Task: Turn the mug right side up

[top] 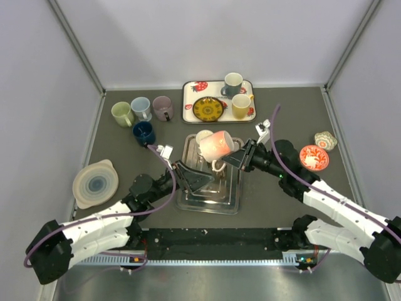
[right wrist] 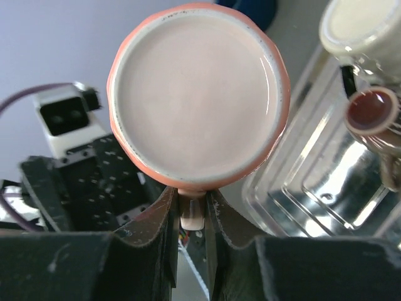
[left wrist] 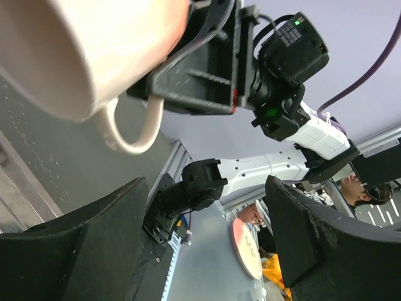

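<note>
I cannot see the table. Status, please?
Right gripper shut on pink mug handle, held over metal tray. Left gripper open beside it. Cream mug close by.

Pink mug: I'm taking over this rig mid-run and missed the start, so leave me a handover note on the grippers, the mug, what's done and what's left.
Right gripper: shut on the handle of the pink mug.
Left gripper: open, holding nothing, close beside the mug.
Mug: held up over the metal tray, tipped on its side, base toward the right wrist camera.
Done: mug gripped and lifted.
Left: bring it mouth-up, set it down, release.
</note>
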### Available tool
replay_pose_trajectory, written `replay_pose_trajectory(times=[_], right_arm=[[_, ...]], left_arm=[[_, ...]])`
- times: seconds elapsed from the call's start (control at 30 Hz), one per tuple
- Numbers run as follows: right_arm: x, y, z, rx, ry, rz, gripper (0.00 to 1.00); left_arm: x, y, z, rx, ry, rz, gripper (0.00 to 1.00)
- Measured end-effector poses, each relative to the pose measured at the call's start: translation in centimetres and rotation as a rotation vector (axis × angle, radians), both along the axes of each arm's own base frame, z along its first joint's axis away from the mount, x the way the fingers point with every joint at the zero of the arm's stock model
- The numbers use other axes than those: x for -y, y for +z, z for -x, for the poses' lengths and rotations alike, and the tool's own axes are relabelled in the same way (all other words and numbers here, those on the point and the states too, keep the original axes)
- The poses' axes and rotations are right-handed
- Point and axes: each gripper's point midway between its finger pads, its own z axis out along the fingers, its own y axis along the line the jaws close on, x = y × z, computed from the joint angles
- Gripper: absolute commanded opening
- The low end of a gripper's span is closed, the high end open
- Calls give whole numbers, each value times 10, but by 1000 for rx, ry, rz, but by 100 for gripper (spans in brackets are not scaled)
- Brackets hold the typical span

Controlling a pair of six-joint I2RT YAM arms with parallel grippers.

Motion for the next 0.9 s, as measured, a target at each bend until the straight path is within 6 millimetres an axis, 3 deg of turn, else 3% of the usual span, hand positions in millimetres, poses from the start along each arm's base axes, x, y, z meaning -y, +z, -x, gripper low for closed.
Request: replay_pose_trajectory(times=[0.37,0.67,0.9], right_arm=[[-9,55,-3,99,6,-240,0],[-22,69,15,102,87,-321,0],[-30,68,27,95,139,-322,0]], left_arm=[[5,-1,3,-17,-12,26,82],[-1,16,-12,18,77,88,81],[-2,25,-22,45,125,129,79]])
